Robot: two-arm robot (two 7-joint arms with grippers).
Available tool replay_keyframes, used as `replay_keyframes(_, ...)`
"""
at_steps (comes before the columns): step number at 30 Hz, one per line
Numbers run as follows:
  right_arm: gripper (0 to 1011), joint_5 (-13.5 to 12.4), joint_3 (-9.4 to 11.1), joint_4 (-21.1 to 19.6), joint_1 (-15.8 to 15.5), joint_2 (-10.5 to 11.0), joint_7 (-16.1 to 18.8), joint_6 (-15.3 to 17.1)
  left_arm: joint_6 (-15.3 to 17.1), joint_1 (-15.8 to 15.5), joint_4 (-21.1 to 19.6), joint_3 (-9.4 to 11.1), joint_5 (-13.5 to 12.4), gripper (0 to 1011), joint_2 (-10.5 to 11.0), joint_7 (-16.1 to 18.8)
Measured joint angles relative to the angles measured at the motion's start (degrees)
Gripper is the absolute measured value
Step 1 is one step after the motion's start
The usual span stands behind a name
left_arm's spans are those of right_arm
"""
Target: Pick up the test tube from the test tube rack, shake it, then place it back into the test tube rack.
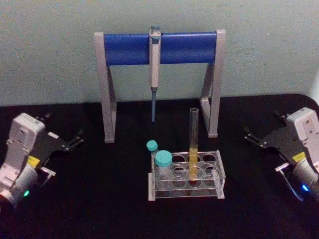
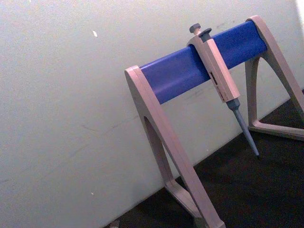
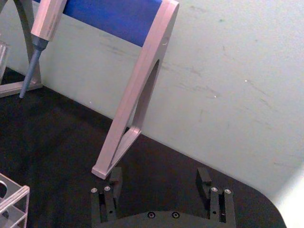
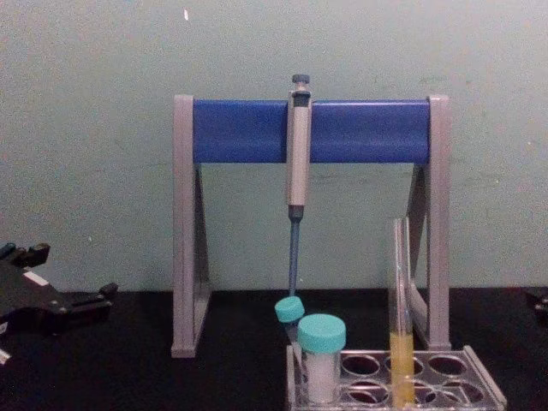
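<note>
Yellow liquid fills the lower part of the test tube (image 1: 193, 144), which stands upright in a hole of the test tube rack (image 1: 220, 175) at the middle of the black bench (image 1: 99, 199), with two teal-capped tubes (image 1: 163, 159) at the rack's left end. Behind it a pipette (image 1: 155, 69) hangs from the blue bar of the pipette stand (image 1: 129, 48). Both grippers rest well apart from the rack, the left gripper (image 1: 64, 126) at the bench's left side and the right gripper (image 3: 159, 183) at its right, each with fingers spread and holding nothing.
</note>
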State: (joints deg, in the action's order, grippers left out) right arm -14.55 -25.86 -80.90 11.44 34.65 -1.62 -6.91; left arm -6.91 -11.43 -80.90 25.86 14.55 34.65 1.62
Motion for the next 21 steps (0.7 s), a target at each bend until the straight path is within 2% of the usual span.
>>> replay_keyframes(21, 1000, 0.0, 0.0, 0.0, 0.0, 0.0, 0.0, 0.0, 0.0, 0.0, 0.0, 0.0, 0.0, 1010, 0.0, 0.0)
